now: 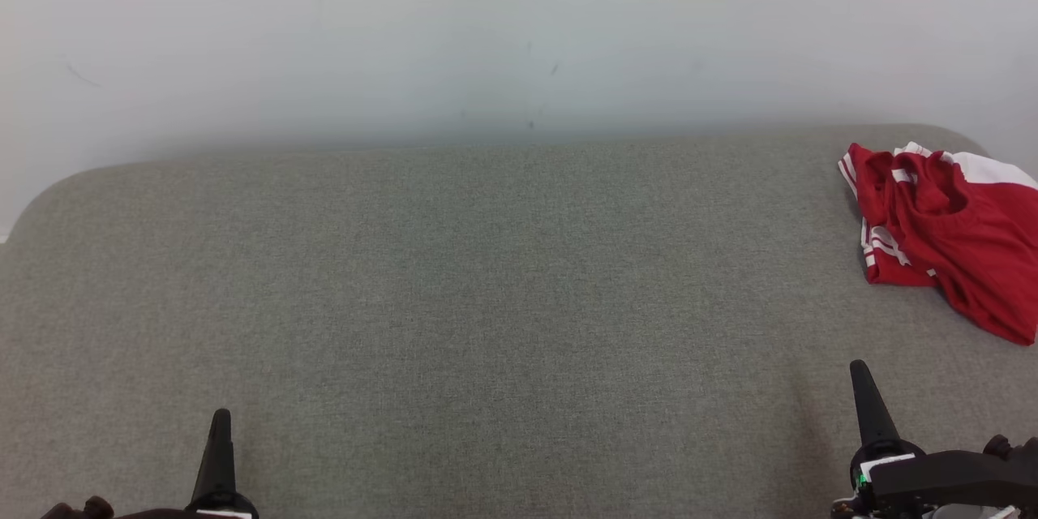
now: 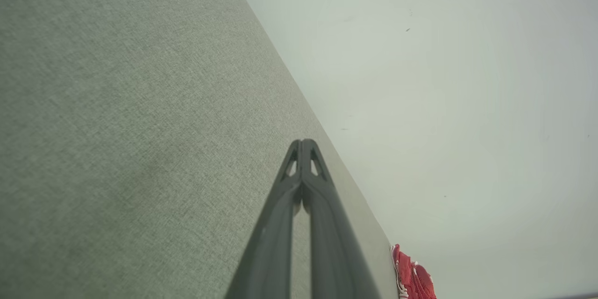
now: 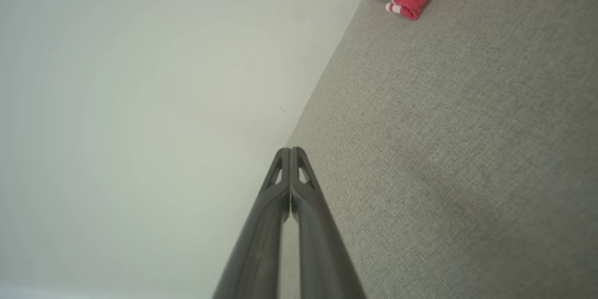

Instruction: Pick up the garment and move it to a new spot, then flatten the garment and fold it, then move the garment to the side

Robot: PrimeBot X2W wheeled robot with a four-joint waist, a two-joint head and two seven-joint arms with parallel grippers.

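Lying crumpled at the far right corner of the grey fabric surface [image 1: 486,300] is one red garment [image 1: 945,235] with white stripes. Two grippers sit along the near edge, apart from the garment: left gripper [image 1: 220,422] near the left corner, right gripper [image 1: 859,377] near the right, each with fingers pressed together, gripping nothing. A pale wall [image 1: 486,32] rises behind the far edge.

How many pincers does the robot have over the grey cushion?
2. The left pincer is at the lower left of the head view, shut. The right pincer is at the lower right, also shut, nearer the crumpled red garment. None seems hidden.
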